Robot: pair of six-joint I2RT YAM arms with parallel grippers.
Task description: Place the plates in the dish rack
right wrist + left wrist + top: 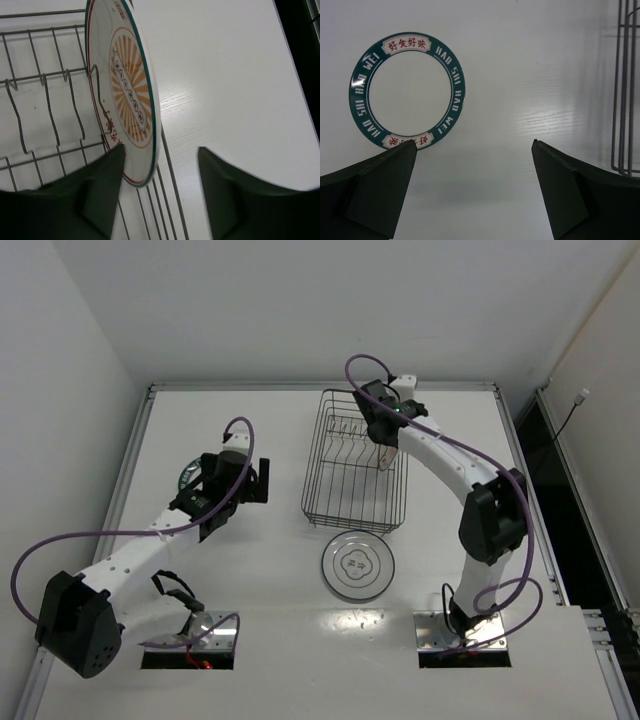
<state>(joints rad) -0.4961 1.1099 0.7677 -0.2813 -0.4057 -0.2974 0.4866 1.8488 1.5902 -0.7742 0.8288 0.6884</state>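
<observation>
The white plate with the orange patterned centre [127,85] stands on edge between the tines at the right end of the dark wire dish rack [335,502], which also shows in the right wrist view [45,80]. My right gripper [160,149] is open above it; the plate's rim sits between the fingers, close to the left one. In the top view this gripper [383,440] hangs over the rack's right side. The pale grey, dark-rimmed plate [357,565] lies flat on the table just in front of the rack. My left gripper [475,150] [260,480] is open and empty, left of the rack.
A white plate with a green rim, white lettering and red characters [407,90] lies on the table under the left gripper's far left side. The rack's left wires [622,100] show at the right edge of the left wrist view. Raised rails border the table.
</observation>
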